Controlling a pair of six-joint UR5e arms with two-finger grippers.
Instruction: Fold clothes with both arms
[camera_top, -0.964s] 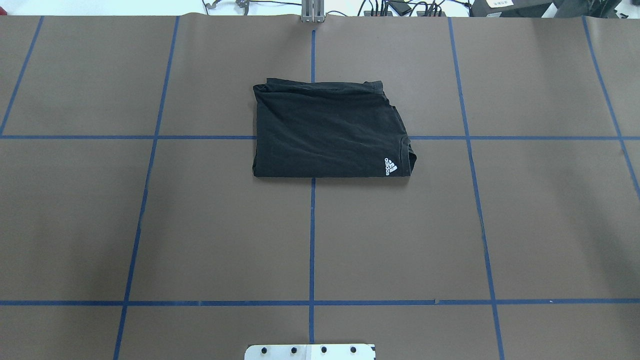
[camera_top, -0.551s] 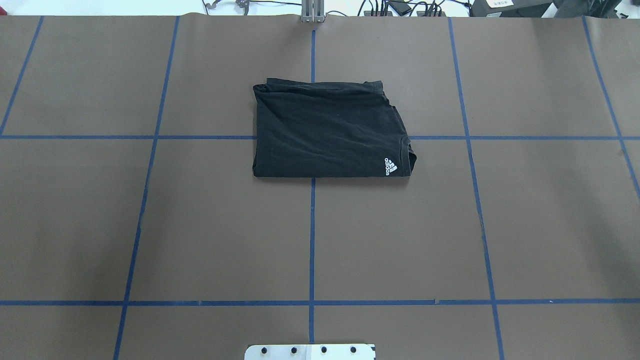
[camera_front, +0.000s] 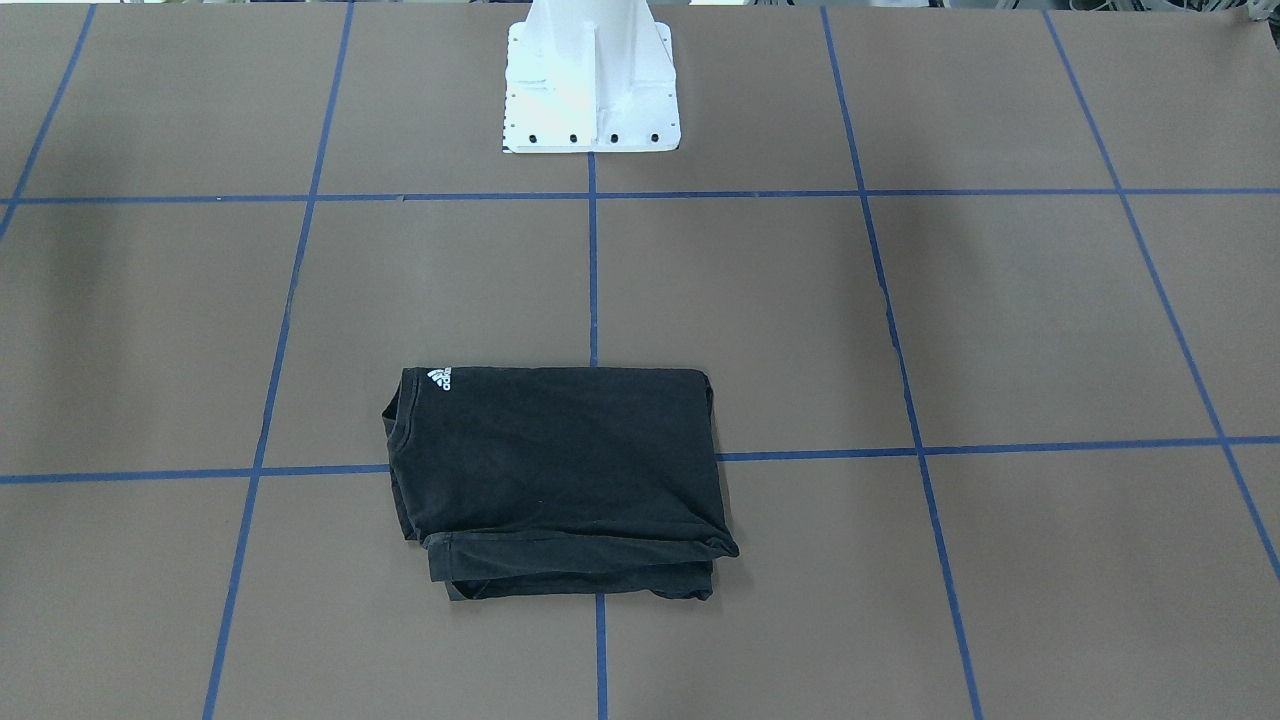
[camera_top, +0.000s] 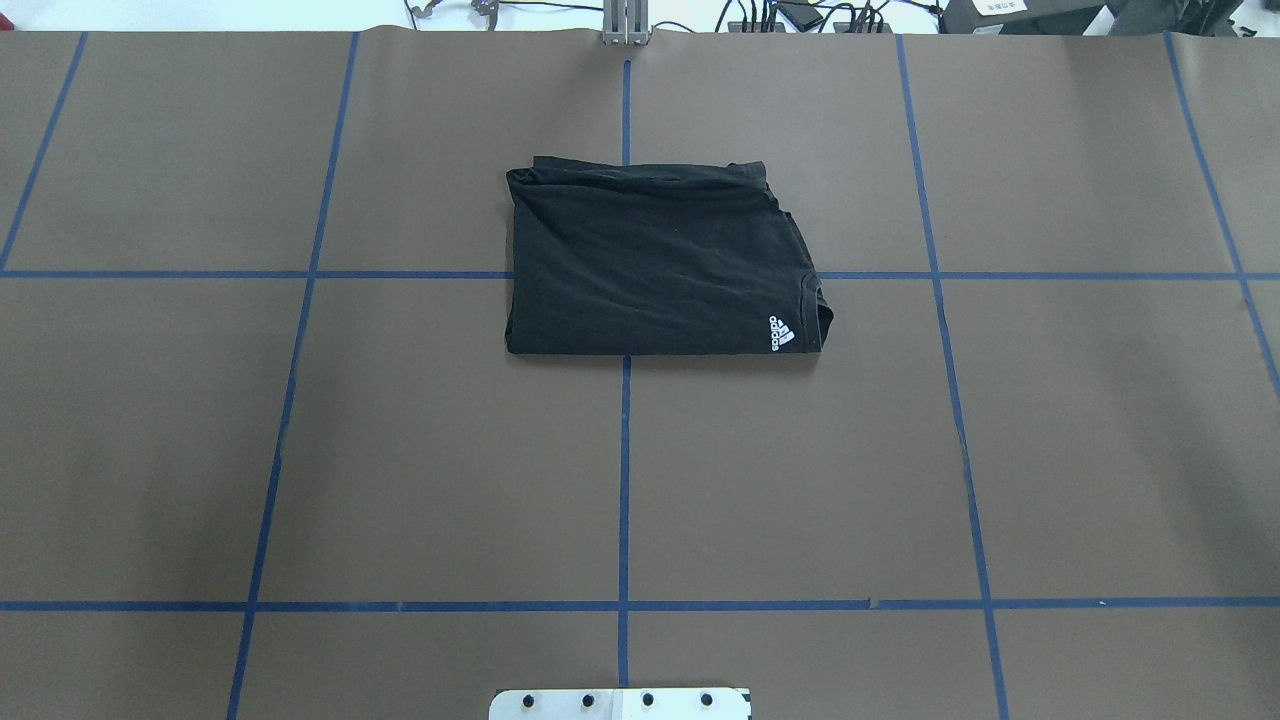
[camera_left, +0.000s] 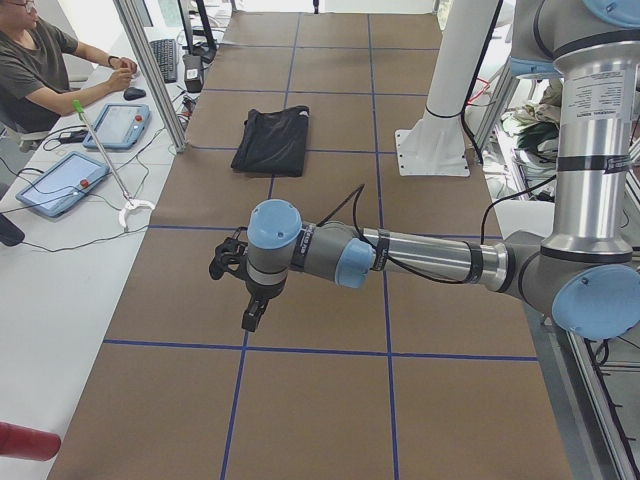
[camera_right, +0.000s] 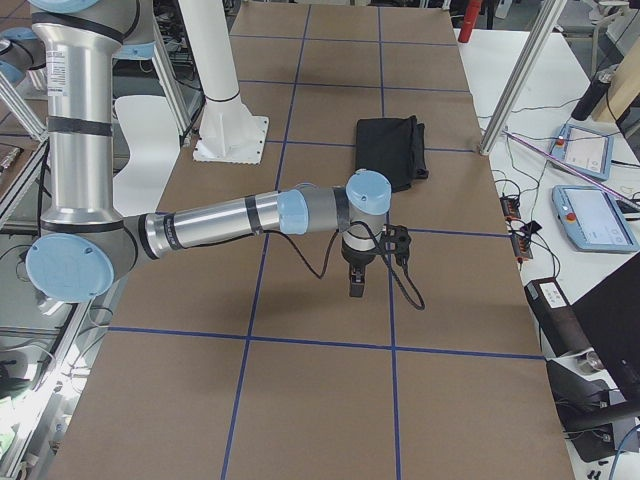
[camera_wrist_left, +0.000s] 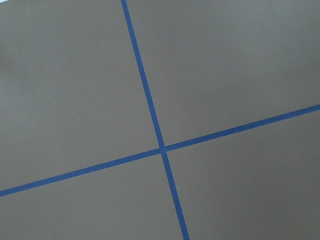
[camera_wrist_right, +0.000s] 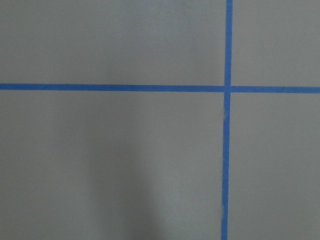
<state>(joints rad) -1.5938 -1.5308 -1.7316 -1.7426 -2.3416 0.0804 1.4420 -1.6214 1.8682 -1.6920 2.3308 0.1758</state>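
Brown matte paper is covering the table (camera_top: 300, 450), and blue tape lines (camera_top: 623, 480) are crossing it in a grid. The left arm (camera_left: 420, 258) and right arm (camera_right: 220, 222), smooth silver tubes with light blue caps, are reaching low over opposite ends of the table. Between them, near the table's middle, the black T-shirt (camera_top: 655, 265) is lying folded into a soft, slightly rumpled rectangle. Its long axis is running side to side, with the collar end toward the robot's right. Both arms are hanging well apart from it, and neither is looking clearly nearer. The left gripper (camera_left: 250, 320) and right gripper (camera_right: 355, 288) are pointing down at the paper. Whether their thin fingers are parted or closed cannot be told. A small white logo (camera_top: 781, 333) is showing by the collar.
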